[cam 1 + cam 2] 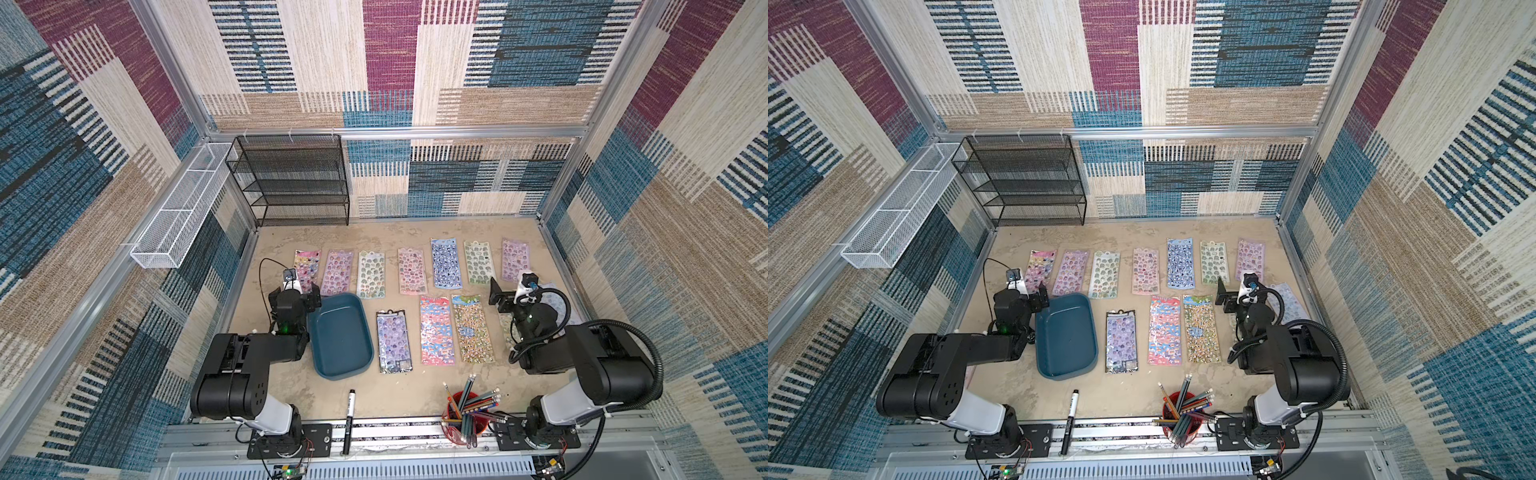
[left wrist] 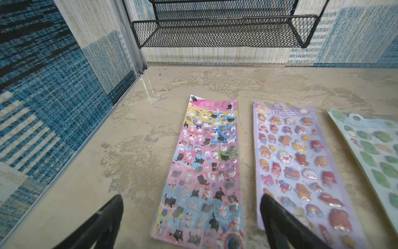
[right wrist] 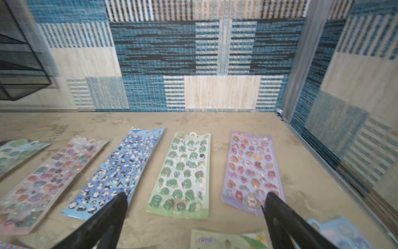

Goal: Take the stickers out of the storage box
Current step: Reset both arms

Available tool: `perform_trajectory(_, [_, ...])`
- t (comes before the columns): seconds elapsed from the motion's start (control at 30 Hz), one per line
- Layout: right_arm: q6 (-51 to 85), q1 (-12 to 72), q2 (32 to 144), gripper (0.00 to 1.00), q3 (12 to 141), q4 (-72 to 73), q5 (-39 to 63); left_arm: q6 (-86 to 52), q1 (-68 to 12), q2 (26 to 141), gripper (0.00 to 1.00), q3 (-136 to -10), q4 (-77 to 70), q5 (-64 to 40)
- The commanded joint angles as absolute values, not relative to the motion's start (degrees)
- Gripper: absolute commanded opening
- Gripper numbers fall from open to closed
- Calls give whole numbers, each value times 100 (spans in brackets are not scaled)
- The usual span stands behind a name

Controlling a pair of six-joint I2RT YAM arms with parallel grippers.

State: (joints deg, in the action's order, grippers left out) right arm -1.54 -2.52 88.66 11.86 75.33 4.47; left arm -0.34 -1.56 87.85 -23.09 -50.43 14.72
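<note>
the left fingers and right fingers stand spread, pinching nothing, above glossy sheets of cartoon stickers lying flat in two rows on the worktop, all outside the teal storage box, its floor bare; a red cup holds pencils.

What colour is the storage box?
The storage box is dark teal-blue, clearest in a top view.

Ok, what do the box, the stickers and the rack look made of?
Box: seems moulded plastic, teal, smooth satin finish; rounded corners, soft sheen.
Stickers: glossy film-covered sheets, possibly puffy vinyl; glare and raised shapes.
Rack: likely black-coated metal mesh on a wire frame, matte; see-through diamond weave.
</note>
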Motion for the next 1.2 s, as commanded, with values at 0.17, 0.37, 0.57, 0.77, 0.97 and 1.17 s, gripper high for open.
perform_trajectory(0.17, [314,-374,8820,99,502,8751,116,-110,-137,8789,99,-2346,-4865,1409])
perform_trajectory(0.37, [200,-377,8822,99,809,8279,399,-138,-130,8789,99,-2339,-4861,1463])
perform_trajectory(0.57, [-173,-355,8846,99,1133,7688,1255,-132,-135,8789,99,-2335,-4882,1468])
perform_trajectory(0.77, [-185,-357,8883,99,1169,7642,1258,-137,-132,8804,99,-2369,-4824,1451])
perform_trajectory(0.97, [-97,-360,8959,99,1365,7337,1083,-150,-95,8833,99,-2433,-4726,1356])
perform_trajectory(1.17, [-80,-340,8837,99,1104,7714,967,-155,-70,8789,99,-2372,-4802,1319])
